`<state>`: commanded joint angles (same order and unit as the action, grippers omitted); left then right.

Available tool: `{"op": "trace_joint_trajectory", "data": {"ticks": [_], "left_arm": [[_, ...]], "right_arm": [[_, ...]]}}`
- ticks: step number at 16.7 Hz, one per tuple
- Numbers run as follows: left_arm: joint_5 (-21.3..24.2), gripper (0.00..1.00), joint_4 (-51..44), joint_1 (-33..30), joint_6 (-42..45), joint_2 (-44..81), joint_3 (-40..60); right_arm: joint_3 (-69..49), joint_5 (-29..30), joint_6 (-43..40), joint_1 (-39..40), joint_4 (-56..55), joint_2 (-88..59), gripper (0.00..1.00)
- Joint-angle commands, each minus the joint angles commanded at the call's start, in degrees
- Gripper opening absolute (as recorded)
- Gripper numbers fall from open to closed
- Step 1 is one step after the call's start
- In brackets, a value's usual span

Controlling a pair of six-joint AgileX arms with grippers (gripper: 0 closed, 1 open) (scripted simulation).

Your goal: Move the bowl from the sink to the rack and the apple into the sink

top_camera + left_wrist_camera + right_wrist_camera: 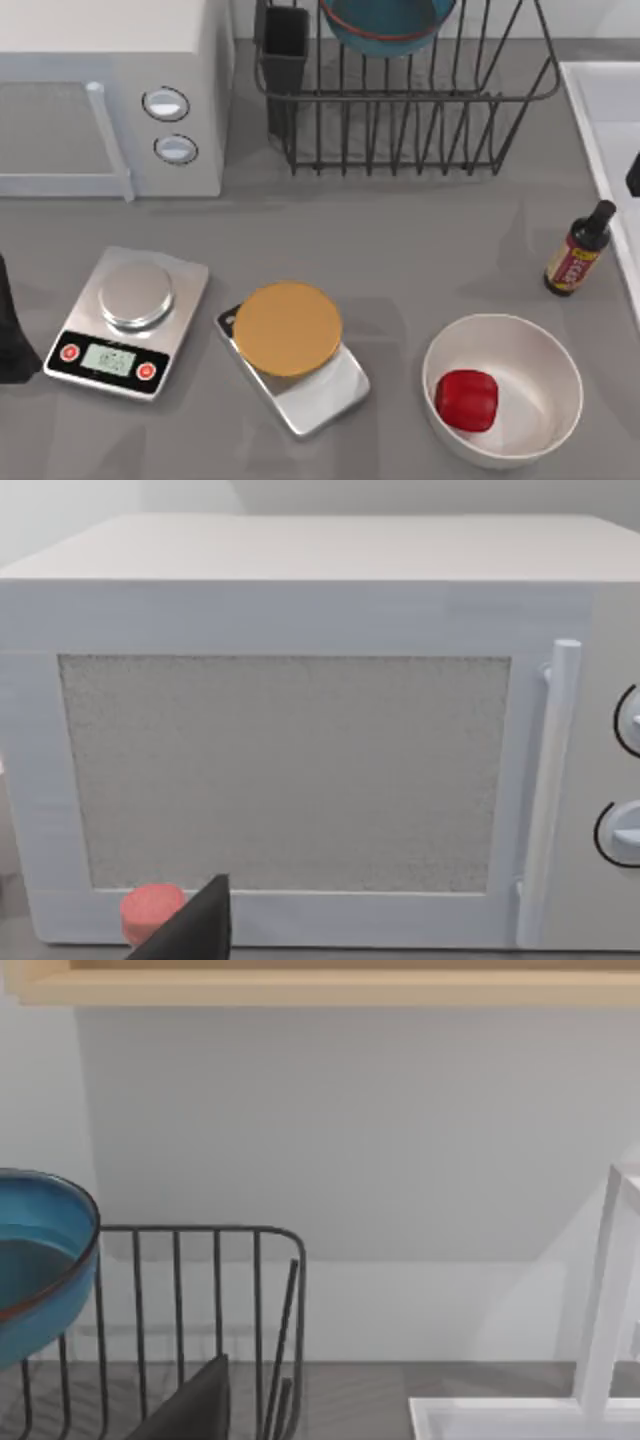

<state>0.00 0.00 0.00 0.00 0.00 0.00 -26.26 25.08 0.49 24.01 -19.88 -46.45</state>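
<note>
Two scales sit on my table in the top view: a silver one with a display [127,322] at about eight o'clock from the centre, and a second one carrying a round orange disc [290,340] just beside it, near six o'clock. The bowl [385,25] is in the rack [400,95] up at twelve o'clock, its teal body and reddish rim showing above the wires; from the right wrist camera I see it resting against the upright bars. The rack's black cup [285,55] stands at the rack's ten o'clock corner, next to the microwave [110,95] at ten o'clock on the table. The apple [467,400] lies inside a white bowl [545,420] at about five o'clock, well apart from the sink [600,120], whose pale edge runs along the three o'clock side. A dark bottle [578,250] stands near that edge, between the sink and the white bowl.

My left arm [12,330] is at the nine o'clock edge and my right arm [633,175] at the three o'clock edge over the sink. I cannot tell whether either gripper is open or closed.
</note>
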Motion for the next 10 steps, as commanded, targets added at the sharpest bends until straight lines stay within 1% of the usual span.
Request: {"op": "trace_joint_trajectory", "data": {"ticks": [3,7,10], "left_arm": [[0.0,1.0,0.0,0.0,0.0,0.0,0.0],[0.0,1.0,0.0,0.0,0.0,0.0,0.0],[0.0,1.0,0.0,0.0,0.0,0.0,0.0]], "right_arm": [[6.9,-4.1,0.0,-5.8,4.9,14.7,1.0],[15.1,-12.8,-0.2,-15.7,10.0,32.2,1.0],[21.0,-19.7,-0.5,-21.5,14.9,41.4,1.0]]}}
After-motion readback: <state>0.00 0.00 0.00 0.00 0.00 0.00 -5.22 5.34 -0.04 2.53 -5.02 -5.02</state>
